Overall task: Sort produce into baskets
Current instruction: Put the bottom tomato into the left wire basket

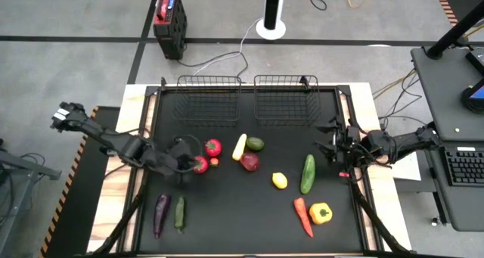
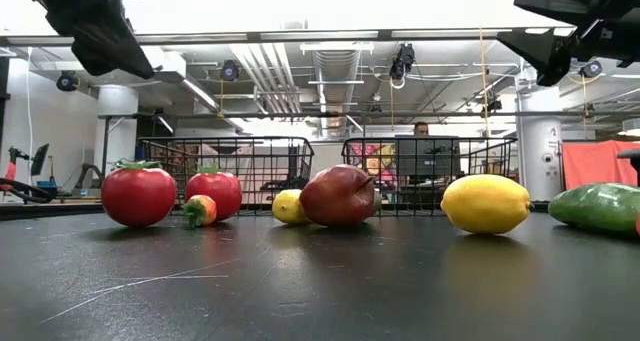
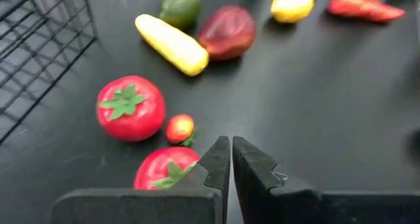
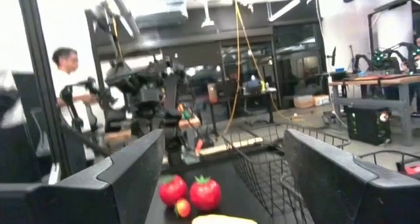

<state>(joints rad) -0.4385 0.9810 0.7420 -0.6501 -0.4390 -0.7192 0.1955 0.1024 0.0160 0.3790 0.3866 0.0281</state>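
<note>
I can't see the left gripper (image 1: 190,167) tips from overhead; they merge with the near tomato (image 1: 200,164). Its wrist camera cuts that tomato (image 3: 165,172) off behind the fingers (image 3: 216,161), so contact is unclear to me. The low camera crops both arms at the top edge, with the fingertips visible. There the cucumber (image 2: 598,207) runs off the frame's right edge, and the yellow squash (image 2: 290,207) is mostly hidden behind the dark red fruit (image 2: 339,195). On the right wrist camera the squash (image 4: 209,219) is clipped at the frame edge. The person (image 4: 65,86) behind is blurred. The small red piece (image 1: 215,162) is too small to identify.
</note>
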